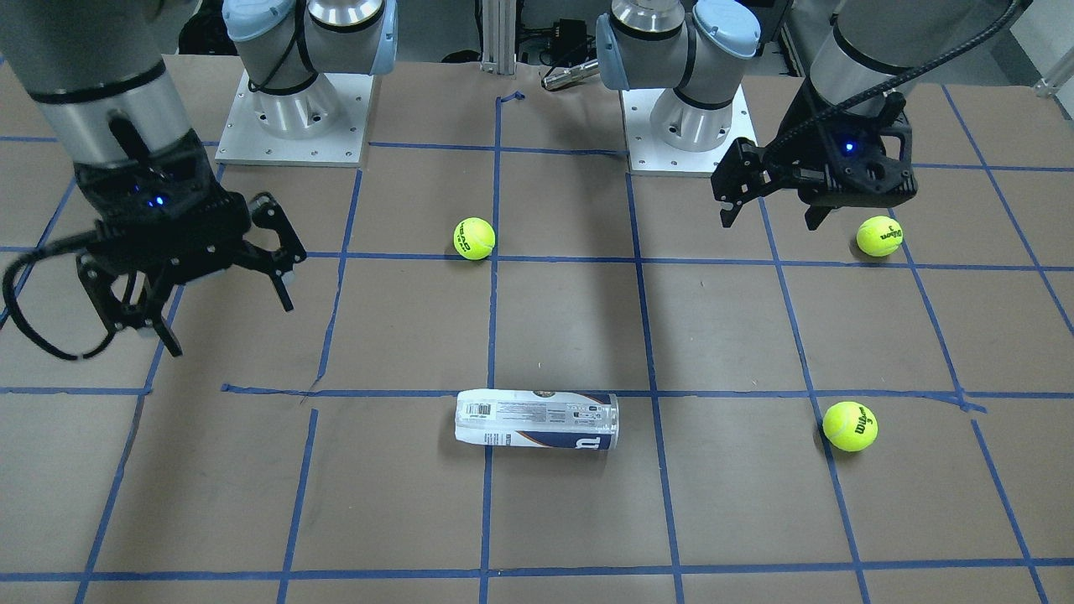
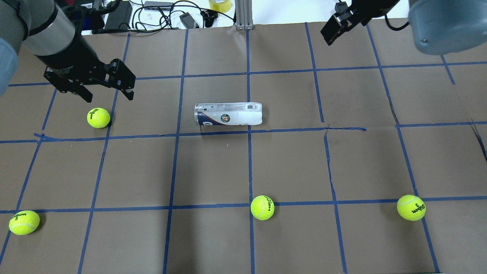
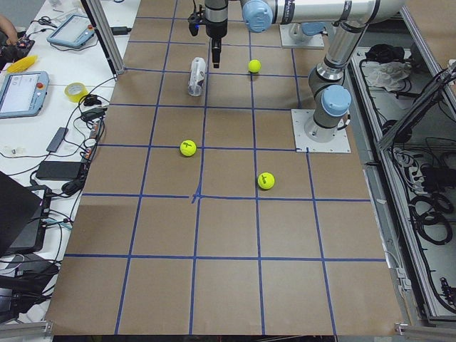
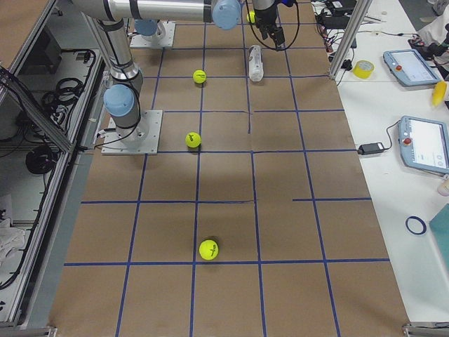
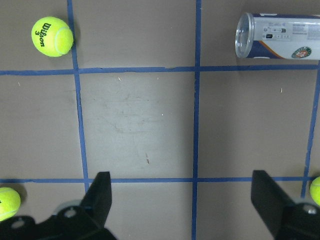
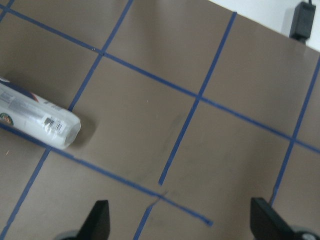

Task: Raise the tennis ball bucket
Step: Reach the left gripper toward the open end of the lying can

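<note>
The tennis ball bucket point(image 2: 228, 113) is a clear tube with a white and navy label. It lies on its side on the brown table, near the middle point(image 1: 537, 419). My left gripper point(image 2: 108, 93) is open and empty, hovering well to the left of the bucket point(image 1: 770, 220). Its wrist view shows the bucket point(image 5: 280, 36) at the top right, open rim towards the gripper. My right gripper point(image 1: 228, 323) is open and empty, raised above the table on the other side. Its wrist view shows the bucket point(image 6: 40, 122) at the left edge.
Several yellow-green tennis balls lie loose: one point(image 2: 98, 118) just below my left gripper, one point(image 2: 23, 222) at the near left, one point(image 2: 262, 207) near the middle front, one point(image 2: 411, 207) at the near right. Blue tape lines grid the table. Cables lie beyond the far edge.
</note>
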Robot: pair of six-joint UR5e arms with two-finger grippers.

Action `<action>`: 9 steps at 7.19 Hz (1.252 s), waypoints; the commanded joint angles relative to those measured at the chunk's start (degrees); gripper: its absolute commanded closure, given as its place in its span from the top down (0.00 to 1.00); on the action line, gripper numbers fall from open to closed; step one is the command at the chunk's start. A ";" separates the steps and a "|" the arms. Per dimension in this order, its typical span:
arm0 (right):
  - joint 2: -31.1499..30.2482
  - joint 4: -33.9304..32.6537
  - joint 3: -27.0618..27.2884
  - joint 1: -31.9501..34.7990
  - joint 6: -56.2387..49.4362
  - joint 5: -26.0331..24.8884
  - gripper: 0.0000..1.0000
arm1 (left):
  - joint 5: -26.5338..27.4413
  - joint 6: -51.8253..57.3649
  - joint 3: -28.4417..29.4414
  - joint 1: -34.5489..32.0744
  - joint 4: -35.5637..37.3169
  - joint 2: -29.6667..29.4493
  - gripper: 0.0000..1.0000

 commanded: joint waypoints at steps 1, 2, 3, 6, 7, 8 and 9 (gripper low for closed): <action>-7.35 21.15 0.00 -0.13 10.75 -3.69 1.00 | -8.80 -0.31 -2.44 0.11 4.49 -3.06 1.00; -7.82 26.91 0.35 -0.39 13.32 -4.14 1.00 | -9.08 -0.48 -4.90 0.11 9.99 -6.04 1.00; -7.73 26.79 0.35 -0.31 13.43 -3.97 1.00 | -9.26 -0.14 -6.49 0.11 15.44 -8.68 1.00; -6.77 18.38 0.79 -1.27 15.09 -3.53 1.00 | -11.11 -0.22 -6.59 0.11 22.94 -17.20 1.00; -6.77 18.18 0.88 -1.27 15.10 -3.36 1.00 | -14.33 -0.48 -6.24 0.11 25.22 -19.84 1.00; -6.42 18.18 0.88 -1.36 15.10 -3.35 1.00 | -19.41 -0.92 -6.33 0.11 25.42 -20.56 1.00; -6.33 18.18 0.96 -1.27 15.01 -3.18 1.00 | -19.89 -0.92 -6.59 0.02 28.29 -23.01 1.00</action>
